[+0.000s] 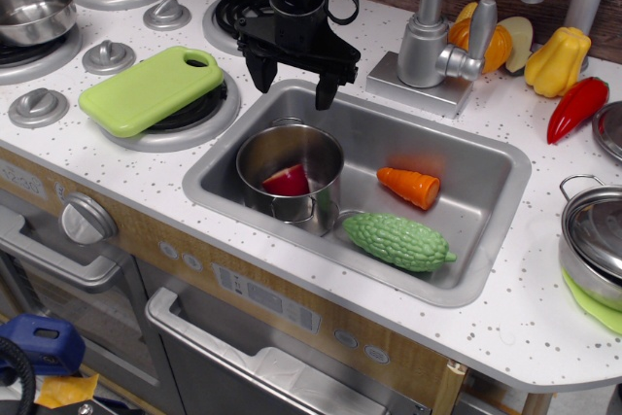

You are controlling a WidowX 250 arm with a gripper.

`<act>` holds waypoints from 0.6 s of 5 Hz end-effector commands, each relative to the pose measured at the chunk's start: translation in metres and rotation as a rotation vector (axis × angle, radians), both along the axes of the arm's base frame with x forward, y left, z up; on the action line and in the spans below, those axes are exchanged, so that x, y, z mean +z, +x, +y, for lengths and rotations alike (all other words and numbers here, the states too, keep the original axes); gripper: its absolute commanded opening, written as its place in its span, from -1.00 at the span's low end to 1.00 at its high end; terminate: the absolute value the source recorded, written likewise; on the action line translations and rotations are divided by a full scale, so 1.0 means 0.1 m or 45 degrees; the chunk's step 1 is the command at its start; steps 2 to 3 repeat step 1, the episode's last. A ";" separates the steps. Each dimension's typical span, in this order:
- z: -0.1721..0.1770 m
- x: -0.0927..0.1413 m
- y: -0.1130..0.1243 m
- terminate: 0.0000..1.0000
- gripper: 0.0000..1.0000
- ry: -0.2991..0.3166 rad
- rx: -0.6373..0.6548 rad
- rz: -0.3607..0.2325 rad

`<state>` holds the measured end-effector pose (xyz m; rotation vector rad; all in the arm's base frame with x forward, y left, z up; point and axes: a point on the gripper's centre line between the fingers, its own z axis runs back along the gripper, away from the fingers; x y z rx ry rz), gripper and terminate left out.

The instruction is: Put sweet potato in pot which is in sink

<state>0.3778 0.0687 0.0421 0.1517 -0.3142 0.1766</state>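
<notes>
Near edge: speckled white bench (505, 328), with oven door and round knob (87, 219) on the cabinet front below.

Right foreground: lidded steel pan (593, 240) on a light green mat, partly cut off by the frame edge.

Centre: sink (486, 269), a grey basin with rounded corners set into the bench. Inside, nearest the front wall, a bumpy green bitter gourd (398, 241); just behind it, an orange carrot (409, 187) lying on its side. At the left of the basin, upright, the pot (290, 171), shiny steel with wire loop handles. Inside the pot, the sweet potato (288, 182), dark red with a paler face turned up, resting low against the near wall.

Left: light green cutting board (151, 89) lying over a stove burner, with burner knobs around it; shallow steel bowl (36, 11) at the far left corner.

Above the back-left rim of the sink: black hand (293, 78), fingers spread well apart and pointing down, empty, clear of the pot and higher than its rim.

Back: steel faucet (434, 41) on its base plate behind the sink. Behind and to the right, an orange slice, a yellow pepper (559, 60) and a glossy red pepper (575, 109) against the wall.
</notes>
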 end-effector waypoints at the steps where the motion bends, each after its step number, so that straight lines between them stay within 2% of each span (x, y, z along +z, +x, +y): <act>1: 0.06 0.27 0.04 1.00 1.00 0.016 0.009 -0.092; 3: 0.06 0.27 0.04 1.00 1.00 0.016 0.009 -0.092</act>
